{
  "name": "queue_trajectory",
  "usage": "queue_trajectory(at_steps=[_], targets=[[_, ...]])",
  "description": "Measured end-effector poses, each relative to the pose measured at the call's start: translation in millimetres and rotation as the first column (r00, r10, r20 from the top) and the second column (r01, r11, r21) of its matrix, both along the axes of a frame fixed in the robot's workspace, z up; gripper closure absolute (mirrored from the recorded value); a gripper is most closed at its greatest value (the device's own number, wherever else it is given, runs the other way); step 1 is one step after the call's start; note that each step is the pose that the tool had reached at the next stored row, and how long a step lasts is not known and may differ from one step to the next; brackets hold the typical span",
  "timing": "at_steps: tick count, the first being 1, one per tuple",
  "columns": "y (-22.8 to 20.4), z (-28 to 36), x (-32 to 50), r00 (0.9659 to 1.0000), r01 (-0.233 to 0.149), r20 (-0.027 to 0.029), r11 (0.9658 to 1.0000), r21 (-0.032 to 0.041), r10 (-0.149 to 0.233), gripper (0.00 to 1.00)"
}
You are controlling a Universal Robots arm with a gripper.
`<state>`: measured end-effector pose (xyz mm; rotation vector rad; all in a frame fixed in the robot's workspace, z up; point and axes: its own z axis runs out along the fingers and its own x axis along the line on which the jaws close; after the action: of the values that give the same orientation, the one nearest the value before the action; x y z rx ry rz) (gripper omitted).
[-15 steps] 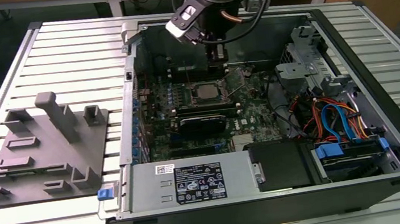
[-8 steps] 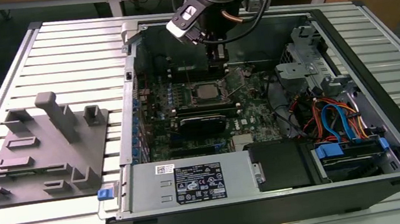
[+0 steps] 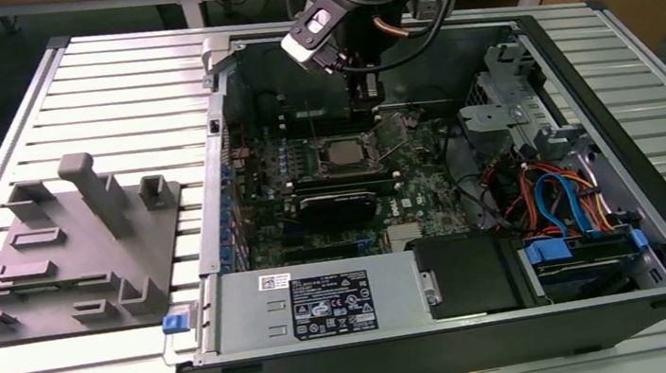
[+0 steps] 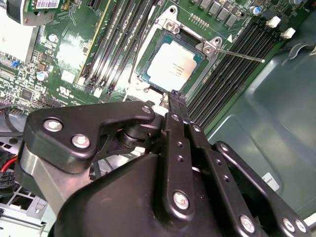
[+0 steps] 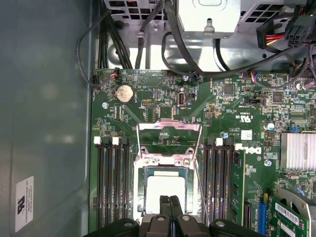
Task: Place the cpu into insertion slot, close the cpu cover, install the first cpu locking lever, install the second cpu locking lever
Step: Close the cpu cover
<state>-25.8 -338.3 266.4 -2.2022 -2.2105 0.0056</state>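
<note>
So up close, the gripper has its two fingers pinched flat against each other with nothing between them. The tips hang right over the near edge of the cpu.

There's one cpu, and it's already sitting flat in the insertion slot, silvery top up. In the second wrist view the same chip fills the socket, with the joined fingertips just short of its corner.

The one cpu cover isn't down. It's flipped up off the socket's far edge, and you can see green board through its square window.

I count two thin wire levers. One sticks out sideways past the socket corner, and the other runs along the opposite side. Neither is hooked down as far as I can tell.

There are eight long black memory slots, four on each side of the socket. Further back on the motherboard is one coin battery, near the board's far corner by the case wall.

In the exterior view the arm reaches into the open computer case, with the cpu about mid-board. The power supply runs along the case's near edge. One grey fixture plate lies on the slatted table, by the table's edge at the exterior view's left.
</note>
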Motion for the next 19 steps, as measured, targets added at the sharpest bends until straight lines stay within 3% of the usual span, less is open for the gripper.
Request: queue_trajectory(at_steps=[19], targets=[[0.0,-0.2,5.4,1.0000,0.000,-0.0001,1.0000,-0.0001,0.000,0.90]])
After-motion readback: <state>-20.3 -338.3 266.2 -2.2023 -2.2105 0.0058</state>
